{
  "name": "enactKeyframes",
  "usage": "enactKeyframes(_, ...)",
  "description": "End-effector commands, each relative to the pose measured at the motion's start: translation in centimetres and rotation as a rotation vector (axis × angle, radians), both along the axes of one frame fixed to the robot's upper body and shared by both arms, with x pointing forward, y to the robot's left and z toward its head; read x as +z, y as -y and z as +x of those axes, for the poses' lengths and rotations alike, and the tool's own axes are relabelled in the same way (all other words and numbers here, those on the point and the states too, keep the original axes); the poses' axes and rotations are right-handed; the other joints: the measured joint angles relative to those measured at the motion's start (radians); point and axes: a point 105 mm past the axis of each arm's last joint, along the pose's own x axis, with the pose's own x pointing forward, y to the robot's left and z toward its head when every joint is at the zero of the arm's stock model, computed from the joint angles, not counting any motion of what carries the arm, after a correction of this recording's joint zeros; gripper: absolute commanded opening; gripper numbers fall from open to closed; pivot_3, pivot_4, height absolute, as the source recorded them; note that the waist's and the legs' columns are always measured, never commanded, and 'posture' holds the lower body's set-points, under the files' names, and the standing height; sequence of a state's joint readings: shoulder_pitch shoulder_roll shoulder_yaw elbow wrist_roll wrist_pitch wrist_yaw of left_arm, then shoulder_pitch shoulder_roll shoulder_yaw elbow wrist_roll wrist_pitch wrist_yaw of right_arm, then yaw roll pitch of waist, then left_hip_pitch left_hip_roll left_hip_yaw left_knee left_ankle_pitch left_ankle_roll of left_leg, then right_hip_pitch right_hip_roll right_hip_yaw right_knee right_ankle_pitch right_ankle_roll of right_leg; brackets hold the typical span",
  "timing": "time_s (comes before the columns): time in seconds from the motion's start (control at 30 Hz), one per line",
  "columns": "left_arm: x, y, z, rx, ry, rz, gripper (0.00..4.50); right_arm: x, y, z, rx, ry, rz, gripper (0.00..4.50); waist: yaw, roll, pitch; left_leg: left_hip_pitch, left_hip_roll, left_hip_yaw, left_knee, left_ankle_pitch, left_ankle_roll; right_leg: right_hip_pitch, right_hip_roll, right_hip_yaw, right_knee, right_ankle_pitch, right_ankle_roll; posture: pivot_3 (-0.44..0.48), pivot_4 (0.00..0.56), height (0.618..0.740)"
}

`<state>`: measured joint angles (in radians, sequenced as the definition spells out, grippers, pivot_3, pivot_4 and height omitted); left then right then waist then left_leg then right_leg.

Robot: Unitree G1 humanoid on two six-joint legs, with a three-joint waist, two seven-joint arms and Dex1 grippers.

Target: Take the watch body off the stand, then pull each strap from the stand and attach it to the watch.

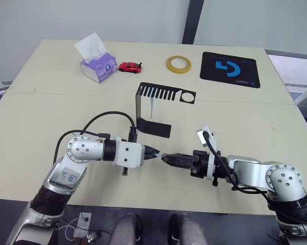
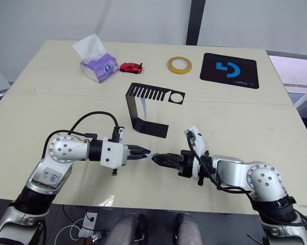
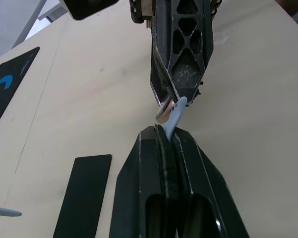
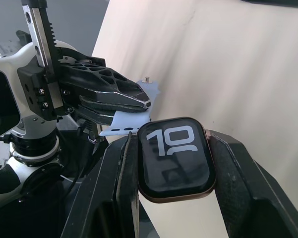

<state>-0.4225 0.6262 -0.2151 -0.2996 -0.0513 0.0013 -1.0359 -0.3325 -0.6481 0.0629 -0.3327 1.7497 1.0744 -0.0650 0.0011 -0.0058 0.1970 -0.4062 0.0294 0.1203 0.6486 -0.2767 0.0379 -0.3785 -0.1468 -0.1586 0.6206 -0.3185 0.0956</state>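
Watch body (image 4: 174, 159) clamped between right gripper (image 1: 169, 158) fingers, in front of the stand (image 1: 154, 108), above the surface (image 1: 245, 117). One pale strap (image 3: 174, 117) pinched in left gripper (image 1: 154, 153) fingers, tip touching watch body. Second strap (image 1: 152, 105) hanging from stand's top plate.

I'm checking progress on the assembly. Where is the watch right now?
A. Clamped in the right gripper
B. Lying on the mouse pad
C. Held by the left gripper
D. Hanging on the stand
A: the watch sits clamped between the right gripper's fingers, while the left gripper brings a strap up to it.
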Motion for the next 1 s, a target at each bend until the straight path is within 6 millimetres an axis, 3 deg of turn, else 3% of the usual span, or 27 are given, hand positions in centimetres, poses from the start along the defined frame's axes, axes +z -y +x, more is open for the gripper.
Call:
enactKeyframes(0.03, 1.2, 1.5, -1.0, -0.061, 0.056, -0.028, 0.00, 0.9, -1.4, -1.3, 0.085, 0.016, 0.045, 1.65, 0.000, 0.000, 0.000, 0.000, 0.000, 0.000, 0.000, 0.000, 0.000, 0.000, 0.000, 0.000, 0.000, 0.000, 0.000, 0.000, 0.150, 0.740)
enactKeyframes(1.0, 0.5, 2.7, -0.6, 0.009, -0.003, -0.008, 0.00, 1.5, -1.9, -1.7, 0.100, 0.014, 0.082, 1.65, 0.000, 0.000, 0.000, 0.000, 0.000, 0.000, 0.000, 0.000, 0.000, 0.000, 0.000, 0.000, 0.000, 0.000, 0.000, 0.000, 0.150, 0.740)
